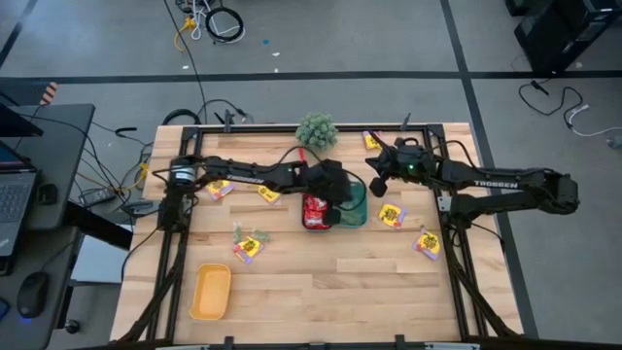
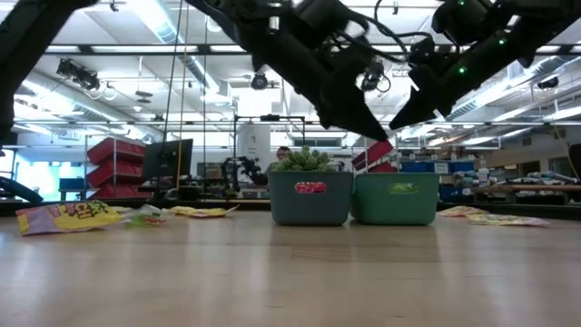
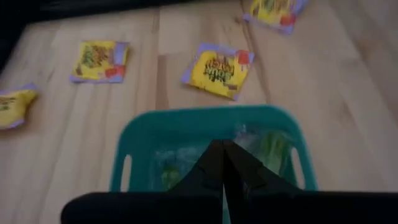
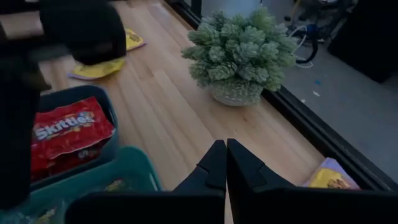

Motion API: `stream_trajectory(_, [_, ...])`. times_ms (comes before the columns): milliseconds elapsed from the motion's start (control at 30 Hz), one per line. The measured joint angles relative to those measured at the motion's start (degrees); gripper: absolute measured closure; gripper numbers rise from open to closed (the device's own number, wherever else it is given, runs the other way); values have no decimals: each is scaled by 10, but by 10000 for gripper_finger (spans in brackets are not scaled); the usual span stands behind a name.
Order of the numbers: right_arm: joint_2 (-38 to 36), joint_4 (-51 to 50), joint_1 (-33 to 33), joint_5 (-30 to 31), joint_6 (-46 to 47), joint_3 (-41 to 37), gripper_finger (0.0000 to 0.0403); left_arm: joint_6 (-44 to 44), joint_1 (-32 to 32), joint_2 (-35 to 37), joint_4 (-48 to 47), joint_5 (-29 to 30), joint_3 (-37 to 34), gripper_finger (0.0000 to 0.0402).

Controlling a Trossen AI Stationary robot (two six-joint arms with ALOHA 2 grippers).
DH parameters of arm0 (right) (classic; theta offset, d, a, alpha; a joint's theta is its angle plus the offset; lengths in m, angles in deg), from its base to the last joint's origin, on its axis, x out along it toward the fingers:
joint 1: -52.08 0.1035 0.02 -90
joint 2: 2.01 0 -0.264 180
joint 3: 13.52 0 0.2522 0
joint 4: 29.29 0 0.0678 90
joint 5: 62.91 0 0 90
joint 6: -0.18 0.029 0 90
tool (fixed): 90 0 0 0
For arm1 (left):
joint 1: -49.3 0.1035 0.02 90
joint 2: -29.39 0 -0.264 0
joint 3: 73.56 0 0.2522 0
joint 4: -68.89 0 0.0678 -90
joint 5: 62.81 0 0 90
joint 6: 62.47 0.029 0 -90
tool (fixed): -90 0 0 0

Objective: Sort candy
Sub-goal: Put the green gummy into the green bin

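Red candy packets point(image 4: 65, 130) lie in a dark blue-grey tray point(image 1: 316, 211). Beside it stands a teal tray point(image 3: 208, 121) with pale green candies point(image 3: 267, 146) in it. Yellow packets point(image 3: 217, 68) lie scattered flat on the wooden table, such as one point(image 1: 392, 215) to the right of the trays. My left gripper point(image 3: 222, 155) hovers shut above the teal tray and holds nothing I can see. My right gripper point(image 4: 225, 155) is shut too. It hangs above the table just beyond the trays and points toward the plant ball point(image 4: 239, 53).
A spiky green plant ball point(image 1: 317, 129) stands at the far edge. A yellow tray point(image 1: 211, 292) sits at the near left. More yellow packets lie left of the trays point(image 1: 219, 188), near left point(image 1: 248, 245) and right point(image 1: 428, 243). Bare wood stretches along the near middle.
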Motion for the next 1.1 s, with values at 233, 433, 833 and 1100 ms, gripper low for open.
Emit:
stream_trajectory(233, [-5, 100, 26, -47, 21, -42, 403, -11, 0, 113, 78, 1, -157, 400])
stream_trajectory(433, [2, 153, 67, -55, 46, -48, 403, -26, -1, 243, 42, -26, -266, 401])
stream_trajectory(833, [25, 217, 176, 9, 65, -47, 403, -24, -47, 389, -234, -22, -301, 401])
stream_trajectory(1100, [60, 215, 242, 55, 76, -17, 403, -28, -92, 383, -331, -3, -324, 401])
